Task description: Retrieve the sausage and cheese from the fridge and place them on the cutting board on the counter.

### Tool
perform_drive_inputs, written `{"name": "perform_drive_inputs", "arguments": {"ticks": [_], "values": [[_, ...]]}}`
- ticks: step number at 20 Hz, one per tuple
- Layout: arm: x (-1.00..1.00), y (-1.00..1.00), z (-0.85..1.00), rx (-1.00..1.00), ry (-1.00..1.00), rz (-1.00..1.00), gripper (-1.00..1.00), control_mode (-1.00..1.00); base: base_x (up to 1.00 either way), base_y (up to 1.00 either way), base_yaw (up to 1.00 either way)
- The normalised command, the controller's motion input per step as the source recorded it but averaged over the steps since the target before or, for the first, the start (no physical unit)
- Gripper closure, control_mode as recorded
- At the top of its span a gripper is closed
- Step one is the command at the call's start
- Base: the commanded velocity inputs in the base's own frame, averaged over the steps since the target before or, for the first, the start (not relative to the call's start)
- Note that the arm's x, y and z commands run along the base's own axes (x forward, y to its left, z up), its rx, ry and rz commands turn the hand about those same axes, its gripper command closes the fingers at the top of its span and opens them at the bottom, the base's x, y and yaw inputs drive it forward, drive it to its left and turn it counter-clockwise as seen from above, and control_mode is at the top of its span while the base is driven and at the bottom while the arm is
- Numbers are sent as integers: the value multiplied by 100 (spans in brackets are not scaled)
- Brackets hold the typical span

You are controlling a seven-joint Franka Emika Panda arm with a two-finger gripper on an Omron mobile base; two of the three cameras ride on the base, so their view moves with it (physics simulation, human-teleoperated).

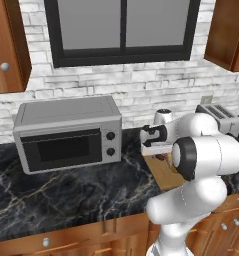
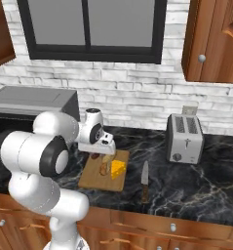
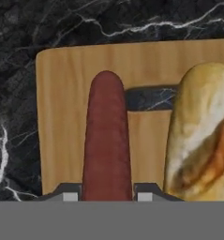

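Your gripper (image 3: 107,197) is closed on the sausage (image 3: 107,140), holding it low over the cutting board (image 3: 62,117) beside the bread roll (image 3: 202,136), positioned for release near the cheese (image 2: 118,169) already there.

I am seeing the dark red-brown sausage (image 3: 107,140) lying lengthwise on the wooden cutting board (image 2: 94,174), the yellow cheese (image 2: 118,169) sitting nearby.
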Motion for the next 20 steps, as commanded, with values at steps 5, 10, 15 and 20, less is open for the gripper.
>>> {"name": "perform_drive_inputs", "arguments": {"ticks": [5,10,15,20], "values": [[-20,-8,-6,1,1,0,-100,-100,0,0,0],[-37,0,31,0,-7,0,-100,-100,0,0,0],[-53,-1,79,0,-15,0,-100,-100,0,0,0],[-54,0,91,0,-22,0,-100,-100,0,0,0]]}}
